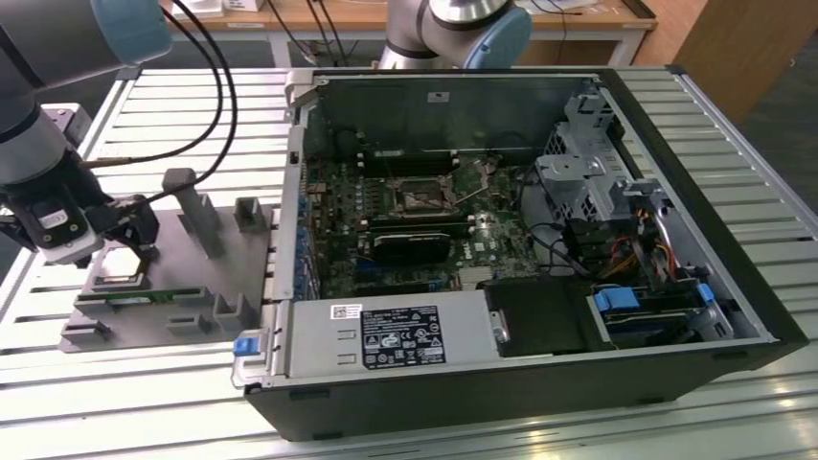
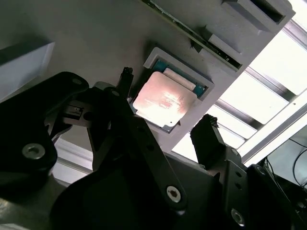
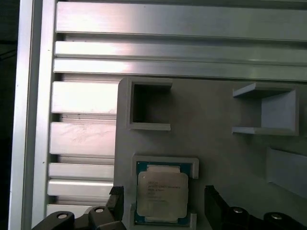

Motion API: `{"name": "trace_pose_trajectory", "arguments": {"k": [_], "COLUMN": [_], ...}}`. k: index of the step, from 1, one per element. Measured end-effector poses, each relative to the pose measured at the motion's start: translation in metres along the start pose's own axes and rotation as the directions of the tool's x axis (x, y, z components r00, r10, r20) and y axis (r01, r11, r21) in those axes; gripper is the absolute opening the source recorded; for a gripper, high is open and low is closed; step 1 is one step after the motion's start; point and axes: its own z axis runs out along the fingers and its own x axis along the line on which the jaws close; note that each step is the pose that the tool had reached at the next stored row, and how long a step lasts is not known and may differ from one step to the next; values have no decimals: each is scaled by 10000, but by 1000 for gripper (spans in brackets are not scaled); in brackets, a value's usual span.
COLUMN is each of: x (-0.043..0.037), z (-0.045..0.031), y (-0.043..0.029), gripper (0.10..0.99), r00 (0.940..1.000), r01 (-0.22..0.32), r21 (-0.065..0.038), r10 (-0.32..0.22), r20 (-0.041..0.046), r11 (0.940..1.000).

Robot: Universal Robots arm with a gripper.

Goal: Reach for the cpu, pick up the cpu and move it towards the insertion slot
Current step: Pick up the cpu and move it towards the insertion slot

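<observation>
Currently pincer (image 3: 163,191) fingers are apart, straddling the cpu (image 2: 164,100) — not clamped. Chip lies flat in its grey nest (image 3: 165,159), left side of the exterior view. The insertion slot (image 1: 420,196) sits well apart, mid-frame inside the case (image 1: 511,393). Risk: a finger catches the nest rim — chip tilts or slips.

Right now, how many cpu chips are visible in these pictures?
1. The cpu lies in a square recess of the grey holder, and the open gripper straddles it. The insertion slot inside the computer looks empty, but it is dark.
</observation>
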Motion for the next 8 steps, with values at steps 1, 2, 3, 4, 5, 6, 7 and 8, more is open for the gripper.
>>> {"name": "trace_pose_trajectory", "arguments": {"k": [1, 2, 3, 4, 5, 6, 7, 8], "x": [1, 2, 3, 5, 6, 7, 8, 8], "z": [9, 18, 28, 38, 49, 59, 68, 78], "y": [0, -1, -1, -1, -1, -2, -2, -2], "gripper": [761, 761, 761, 761, 761, 761, 761, 761], "r00": [10000, 10000, 10000, 10000, 10000, 10000, 10000, 10000], "r01": [0, 0, 0, -1, -1, 0, 0, 0], "r21": [0, 0, 0, 0, 0, 0, 0, 1], "r10": [0, 0, 0, 1, 1, 0, 0, 0], "r20": [0, 0, -1, -1, 0, 0, -1, 0], "r11": [10000, 10000, 10000, 10000, 10000, 10000, 10000, 10000]}}
